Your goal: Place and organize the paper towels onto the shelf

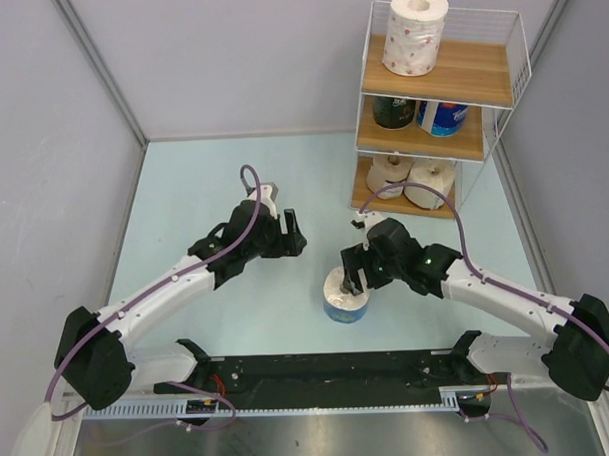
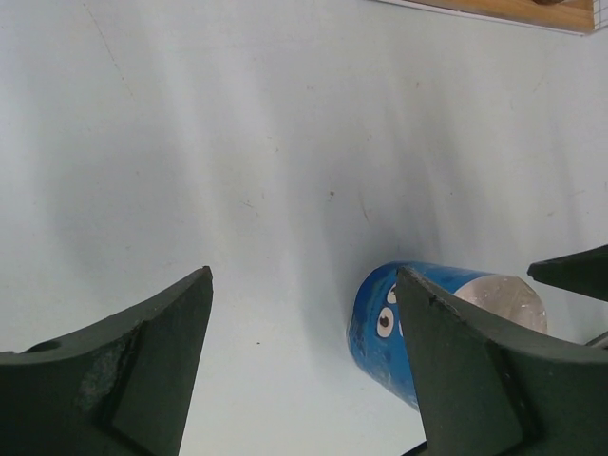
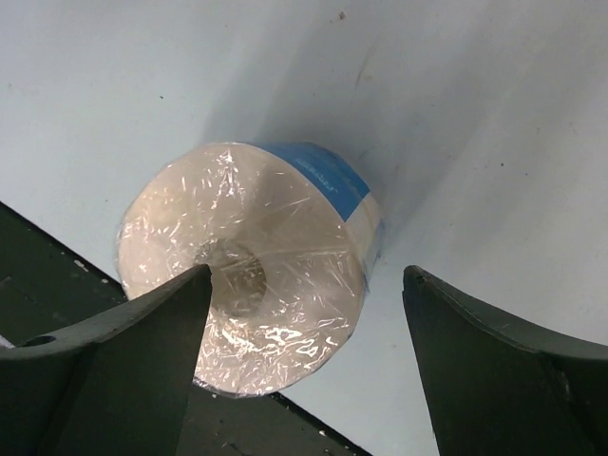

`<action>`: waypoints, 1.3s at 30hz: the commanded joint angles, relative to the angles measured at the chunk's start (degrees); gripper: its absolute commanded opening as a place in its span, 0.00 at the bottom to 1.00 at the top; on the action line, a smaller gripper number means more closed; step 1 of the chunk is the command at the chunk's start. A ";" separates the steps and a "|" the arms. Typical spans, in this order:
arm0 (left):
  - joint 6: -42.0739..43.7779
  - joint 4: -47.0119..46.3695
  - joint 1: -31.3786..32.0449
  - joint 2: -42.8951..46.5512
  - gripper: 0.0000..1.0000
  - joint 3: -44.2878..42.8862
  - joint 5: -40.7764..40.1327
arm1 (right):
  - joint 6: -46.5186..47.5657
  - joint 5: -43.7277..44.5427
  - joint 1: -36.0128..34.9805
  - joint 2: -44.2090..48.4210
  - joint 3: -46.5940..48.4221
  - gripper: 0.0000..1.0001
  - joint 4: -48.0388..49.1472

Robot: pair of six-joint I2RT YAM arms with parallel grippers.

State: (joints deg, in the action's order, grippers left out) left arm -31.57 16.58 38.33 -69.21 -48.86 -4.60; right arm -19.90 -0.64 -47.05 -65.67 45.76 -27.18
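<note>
A blue-wrapped paper towel roll [image 1: 345,297] stands upright on the pale table, near the front middle. My right gripper [image 1: 353,254] hovers open just above it. In the right wrist view [image 3: 306,273] one finger [image 3: 142,351] lies over the roll's [image 3: 247,237] core and the other is off its side. My left gripper [image 1: 297,234] is open and empty to the roll's left, and it sees the roll [image 2: 380,323] past its right finger. The shelf [image 1: 479,77] holds the white speckled roll [image 1: 416,32] on top, a dark roll [image 1: 393,112] and a blue roll [image 1: 442,116] in the middle, and a cream roll [image 1: 390,173] and a tan roll [image 1: 430,182] at the bottom.
The shelf stands at the table's back right corner against grey walls. A black rail [image 1: 330,377] with the arm bases runs along the near edge. The shelf's bottom board [image 2: 513,9] shows at the top of the left wrist view.
</note>
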 commanded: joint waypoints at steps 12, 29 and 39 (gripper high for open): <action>-4.55 -5.06 -0.53 -1.54 0.81 1.84 4.07 | -1.01 5.92 -2.79 -5.17 -0.06 0.45 2.39; -6.48 -1.02 -0.71 -4.09 0.81 -0.80 2.67 | 21.55 27.16 -1.39 -1.65 48.08 0.45 -12.55; -6.92 -0.32 -0.71 -1.02 0.81 1.57 1.79 | 28.78 32.37 16.88 -1.66 59.54 0.41 3.68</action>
State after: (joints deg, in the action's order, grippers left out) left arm -37.01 16.40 38.06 -73.10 -47.27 -1.85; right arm 5.82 28.32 -37.26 -68.69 102.65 -34.44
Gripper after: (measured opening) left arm 0.810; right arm 0.499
